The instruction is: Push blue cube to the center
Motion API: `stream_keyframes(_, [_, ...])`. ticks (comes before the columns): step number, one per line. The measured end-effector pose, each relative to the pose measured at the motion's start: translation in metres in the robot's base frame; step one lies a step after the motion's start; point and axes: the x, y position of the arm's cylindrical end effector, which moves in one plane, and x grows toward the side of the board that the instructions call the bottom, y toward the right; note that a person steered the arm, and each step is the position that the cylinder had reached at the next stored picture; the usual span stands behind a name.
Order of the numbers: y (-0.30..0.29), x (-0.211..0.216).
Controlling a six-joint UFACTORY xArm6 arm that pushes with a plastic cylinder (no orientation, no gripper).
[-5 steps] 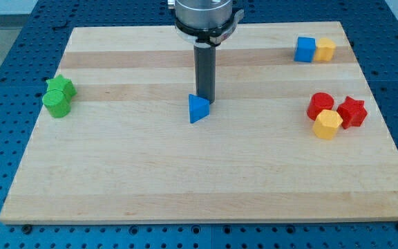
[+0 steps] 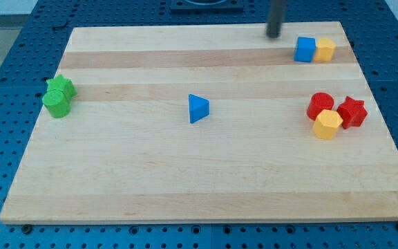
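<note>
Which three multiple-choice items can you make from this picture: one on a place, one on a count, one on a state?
1. Where is my tip?
A. beyond the blue cube, toward the view's top left
B. beside the green blocks
C. on the blue triangle

2. How many red blocks?
A. one
B. two
C. four

3. The blue cube and the yellow block are:
A. stacked
B. far apart
C. side by side, touching

Answers: 1 A, the rod ends just up-left of the cube. 2 B, two red blocks sit at the view's right. 3 C, no gap shows.

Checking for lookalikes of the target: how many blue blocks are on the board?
2: the blue cube near the view's top right, touching a yellow block; the blue triangular block at centre. None seems hidden.
</note>
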Motion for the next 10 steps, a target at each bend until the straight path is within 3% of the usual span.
stream_keyframes(1, [0.012, 0.051])
stream_keyframes(3, [-0.050, 0.105])
stream_keyframes(6, [-0.061, 0.112])
stream_keyframes(7, [-0.047, 0.152])
stream_keyframes(8, [0.007, 0.148])
stream_keyframes(9, [0.058, 0.109])
stream_keyframes(10, [0.068, 0.080])
